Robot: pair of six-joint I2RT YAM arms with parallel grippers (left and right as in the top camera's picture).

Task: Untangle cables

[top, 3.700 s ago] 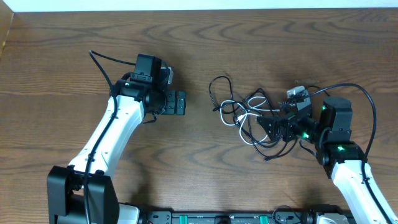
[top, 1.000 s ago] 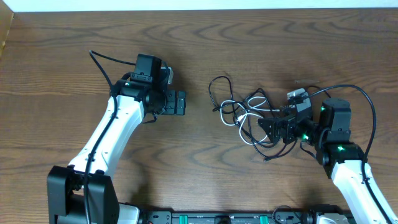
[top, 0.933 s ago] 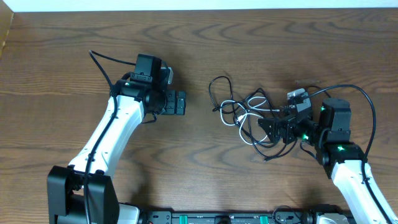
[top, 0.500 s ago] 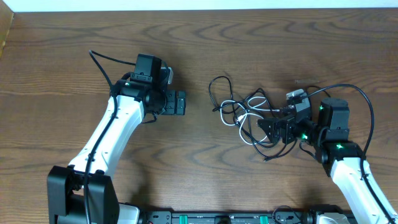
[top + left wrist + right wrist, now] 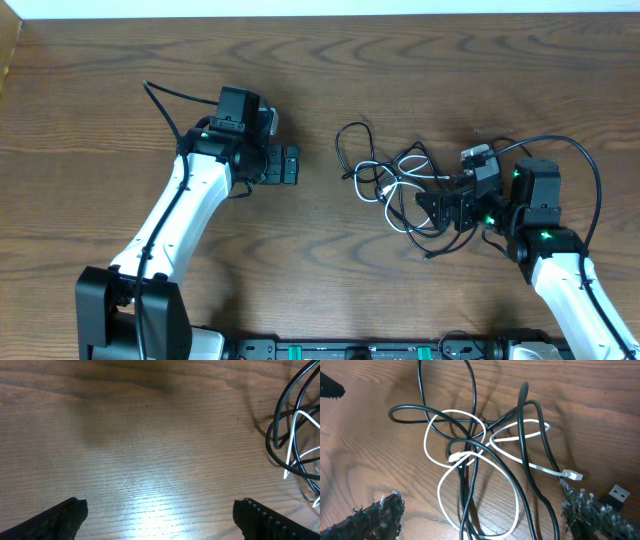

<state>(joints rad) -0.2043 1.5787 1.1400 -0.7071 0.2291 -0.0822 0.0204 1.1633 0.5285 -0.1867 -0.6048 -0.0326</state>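
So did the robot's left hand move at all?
No. The left hand is at the same spot on the table as before, just as far from the cables on its right, and open.

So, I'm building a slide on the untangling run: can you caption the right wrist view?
Open right gripper facing a tangle of black and white cables on the wooden table.

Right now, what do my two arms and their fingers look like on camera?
The left arm and the right arm both have white shells on black joints, with small green lights glowing near the wrists. A thick black lead loops off each wrist. The fingers are black with a rough, ridged gripping surface.
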